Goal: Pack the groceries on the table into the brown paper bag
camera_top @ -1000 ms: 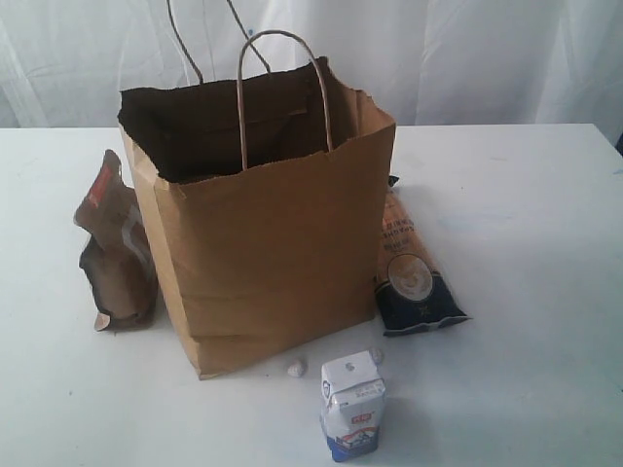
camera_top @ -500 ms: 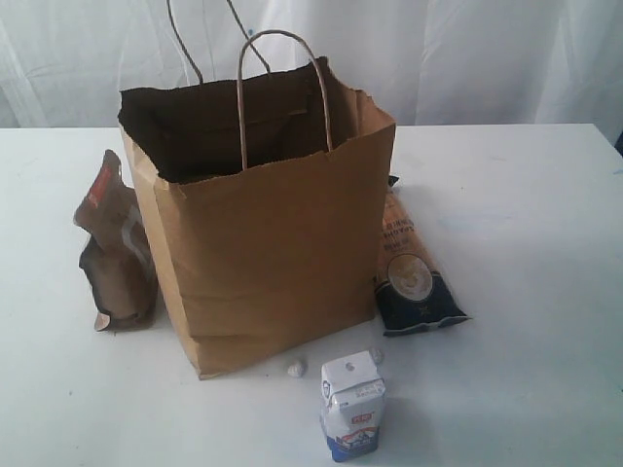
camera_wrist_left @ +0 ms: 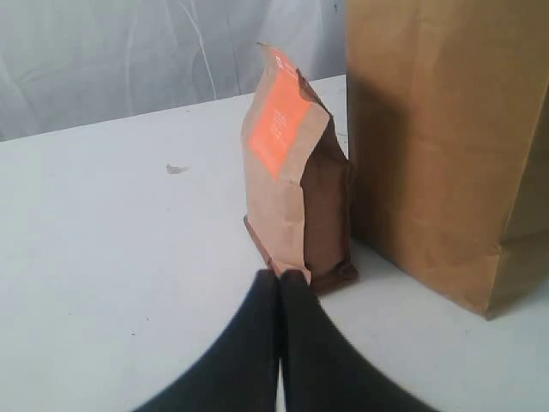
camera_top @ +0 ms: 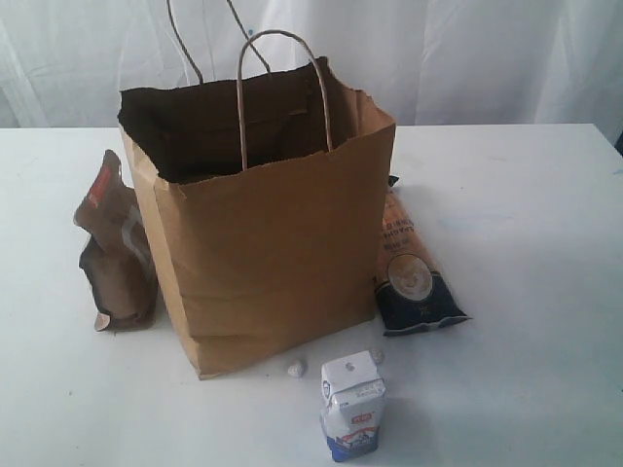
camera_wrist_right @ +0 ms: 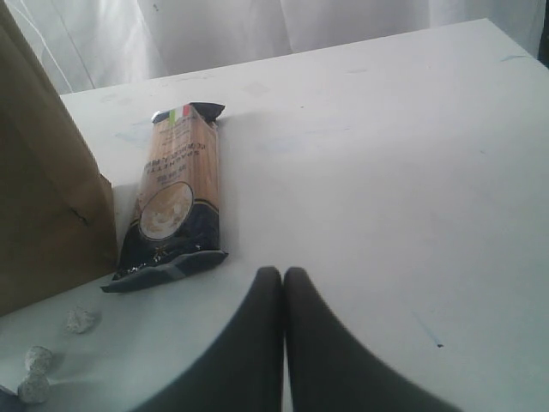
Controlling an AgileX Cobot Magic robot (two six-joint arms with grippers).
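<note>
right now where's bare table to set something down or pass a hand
Widest bare table: right of the long orange-navy packet. Also near left, in front of the dark-brown pouch. Crowded: around the brown paper bag, with carton and crumpled bits in front.

White draped curtain [camera_top: 487,58] with soft vertical folds behind, plain white table [camera_top: 526,243], even diffuse light

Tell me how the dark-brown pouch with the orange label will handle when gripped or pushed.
The dark-brown pouch stands upright on a narrow base, so a push near its top would probably tip it. Its creased sides suggest it will likely give under a grip.
</note>
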